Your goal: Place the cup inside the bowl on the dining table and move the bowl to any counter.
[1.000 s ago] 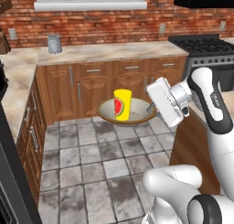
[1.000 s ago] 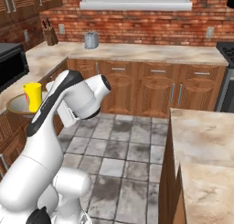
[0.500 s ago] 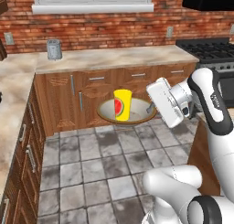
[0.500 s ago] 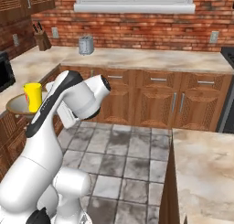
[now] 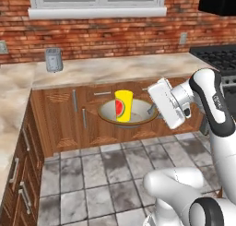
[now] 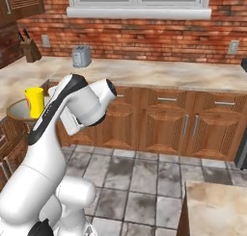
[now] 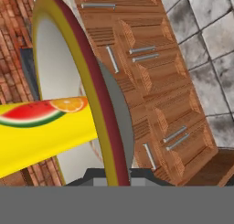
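Above the tiled floor [image 5: 92,179], gripper [image 5: 154,110] clamps bowl [image 5: 138,116] rim at 3 o'clock, cup [image 5: 123,106] upright inside; counter [image 5: 110,68] nearer than before.

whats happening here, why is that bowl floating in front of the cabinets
The robot arm is carrying the bowl, gripper shut on its rim, with the yellow cup standing upright inside it. The bowl is in the air in front of the brown cabinets, below the level of the marble counter under the window. The cup is already in the bowl; the bowl has not yet been set down on a counter.
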Tool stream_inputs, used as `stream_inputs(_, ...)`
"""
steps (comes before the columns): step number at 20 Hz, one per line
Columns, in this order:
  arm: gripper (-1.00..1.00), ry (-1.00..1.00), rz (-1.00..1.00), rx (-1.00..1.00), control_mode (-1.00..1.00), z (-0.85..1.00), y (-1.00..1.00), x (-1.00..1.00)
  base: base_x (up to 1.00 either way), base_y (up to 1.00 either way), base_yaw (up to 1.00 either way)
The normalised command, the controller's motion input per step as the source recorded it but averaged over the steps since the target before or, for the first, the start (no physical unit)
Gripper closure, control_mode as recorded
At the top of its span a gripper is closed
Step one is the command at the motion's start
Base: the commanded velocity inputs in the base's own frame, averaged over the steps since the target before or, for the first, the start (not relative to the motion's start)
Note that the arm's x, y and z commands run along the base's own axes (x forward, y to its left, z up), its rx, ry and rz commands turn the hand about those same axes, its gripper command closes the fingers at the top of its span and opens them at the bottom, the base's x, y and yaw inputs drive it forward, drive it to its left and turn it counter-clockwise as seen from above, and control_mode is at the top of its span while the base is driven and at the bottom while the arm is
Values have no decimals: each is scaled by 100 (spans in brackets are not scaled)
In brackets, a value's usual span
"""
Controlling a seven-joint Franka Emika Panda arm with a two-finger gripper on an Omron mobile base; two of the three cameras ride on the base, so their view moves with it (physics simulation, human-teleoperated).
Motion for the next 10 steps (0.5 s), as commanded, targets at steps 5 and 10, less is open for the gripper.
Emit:
stream_inputs(5,100,0,0,0,100,0,0,0,100,0,0)
stream_inputs(10,100,0,0,0,100,0,0,0,89,0,0)
